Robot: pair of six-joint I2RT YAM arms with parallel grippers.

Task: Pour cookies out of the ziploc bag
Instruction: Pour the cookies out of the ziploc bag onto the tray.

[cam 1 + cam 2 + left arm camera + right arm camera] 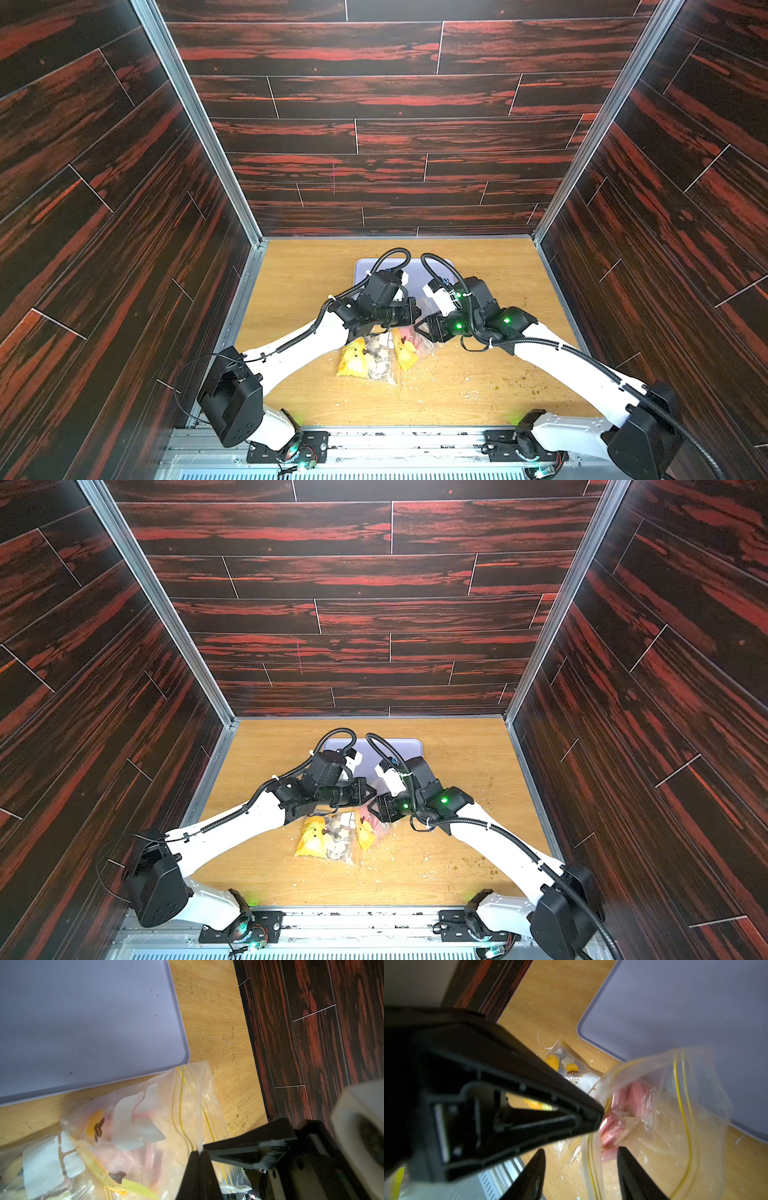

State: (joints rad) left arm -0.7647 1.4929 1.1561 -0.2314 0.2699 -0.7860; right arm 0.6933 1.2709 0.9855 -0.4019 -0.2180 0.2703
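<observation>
Clear ziploc bag [187,1105] | left gripper [199,1152] clamped on it | right gripper [581,1149] apart

Left pincer [198,1152] clamped on ziploc bag [187,1095] rim; lavender tray [186,1051] just beside bag

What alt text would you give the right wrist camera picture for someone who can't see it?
A clear ziploc bag with yellow seal lines, mouth spread, holds pink cookies. The right gripper, jaws apart, straddles its rim; the left gripper, shut, looms dark and blurred in front. Behind, a lavender tray rests on the wooden table.
</observation>
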